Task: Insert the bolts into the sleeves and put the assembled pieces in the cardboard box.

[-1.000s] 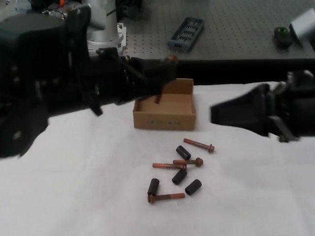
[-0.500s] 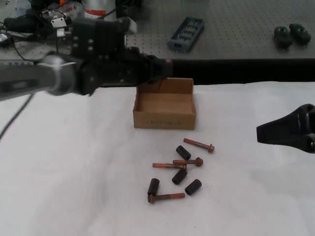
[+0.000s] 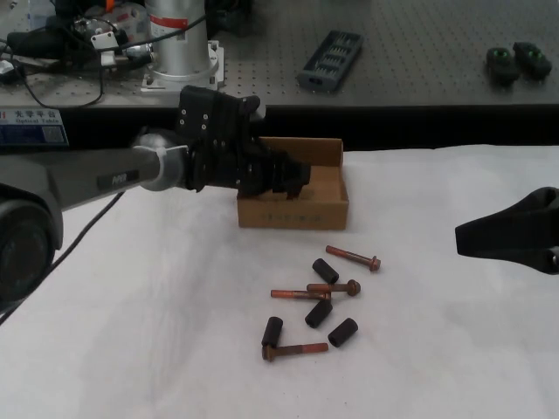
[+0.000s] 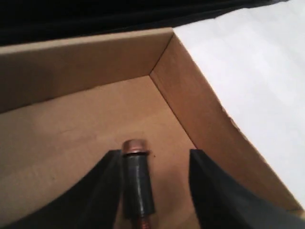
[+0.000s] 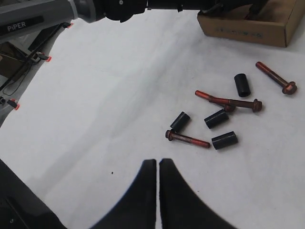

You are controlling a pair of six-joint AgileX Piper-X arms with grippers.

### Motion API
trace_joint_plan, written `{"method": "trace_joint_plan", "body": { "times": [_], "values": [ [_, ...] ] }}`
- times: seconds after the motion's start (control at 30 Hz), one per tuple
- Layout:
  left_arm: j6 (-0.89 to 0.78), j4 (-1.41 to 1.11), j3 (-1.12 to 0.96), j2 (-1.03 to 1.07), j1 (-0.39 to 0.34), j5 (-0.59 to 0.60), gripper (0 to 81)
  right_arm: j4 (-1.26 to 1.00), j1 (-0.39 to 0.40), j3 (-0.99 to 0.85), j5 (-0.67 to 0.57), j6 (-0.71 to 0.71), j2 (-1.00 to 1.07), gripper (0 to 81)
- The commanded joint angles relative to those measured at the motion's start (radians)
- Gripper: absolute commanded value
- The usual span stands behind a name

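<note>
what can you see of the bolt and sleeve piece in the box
The assembled piece is a matte black sleeve with a copper-coloured bolt through it: head out one end, a bit of shank out the other. It is over the floor of the cardboard box, between the fingers of the open left gripper, against one finger, apart from the other.

1. The left arm (image 3: 96, 179) comes in from the left side, its grey link running low and nearly level toward the middle.
2. At the end of that link the black wrist (image 3: 218, 131) turns downward, so the left gripper (image 3: 284, 177) points forward and down.
3. The left gripper's fingers (image 4: 107, 186) stand spread, with a clear gap between their inner faces.
4. The right gripper (image 5: 158, 164) hovers at the right side, raised, with its tip pointing inward toward the left arm's side.
5. The right gripper's two fingers lie pressed together along their inner edges, with nothing between them.
</note>
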Motion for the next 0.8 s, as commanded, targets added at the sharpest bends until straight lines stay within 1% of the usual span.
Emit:
{"method": "trace_joint_plan", "body": {
  "times": [0.0,0.17,0.23,0.3,0.37,0.4,0.47,0.5,0.53,0.63,0.77],
  "values": [
    [-0.009,-0.012,-0.017,-0.003,0.002,-0.032,45.1,0.001,-0.007,-0.005,-0.005,-0.009,-0.01,2.9],
    [-0.022,-0.012,-0.017,-0.016,0.002,-0.028,40.8,0.001,-0.007,-0.005,-0.005,-0.009,-0.01,2.9],
    [-0.022,-0.012,-0.017,-0.033,0.002,-0.011,37.7,0.001,-0.007,-0.005,-0.005,-0.009,-0.01,2.9],
    [-0.022,-0.012,-0.017,-0.054,0.002,0.016,32.6,0.001,-0.007,-0.005,-0.005,-0.009,-0.01,2.9],
    [-0.022,-0.012,-0.017,-0.078,0.002,0.063,25.7,0.001,-0.007,-0.005,-0.005,-0.009,-0.01,2.9],
    [-0.022,-0.01,-0.017,-0.093,0.003,0.089,20.7,0.001,-0.007,-0.005,-0.005,-0.009,-0.01,2.9],
    [-0.022,0.018,-0.017,-0.13,0.003,0.124,9.2,0.001,-0.007,-0.005,-0.005,-0.009,-0.01,2.9],
    [-0.022,0.052,-0.017,-0.151,0.003,0.133,1.5,0.001,-0.007,-0.005,-0.005,-0.009,-0.01,2.9],
    [-0.023,0.099,-0.017,-0.175,0.003,0.133,0.2,0.001,-0.007,-0.005,-0.005,-0.009,-0.01,2.9],
    [0.009,0.293,-0.017,-0.244,0.003,0.123,0.7,0.001,-0.007,-0.005,-0.005,-0.009,-0.01,2.9],
    [0.241,0.649,-0.008,-0.343,0.003,0.058,0.7,0.001,-0.007,-0.005,-0.005,-0.009,-0.01,2.9]
  ]
}}
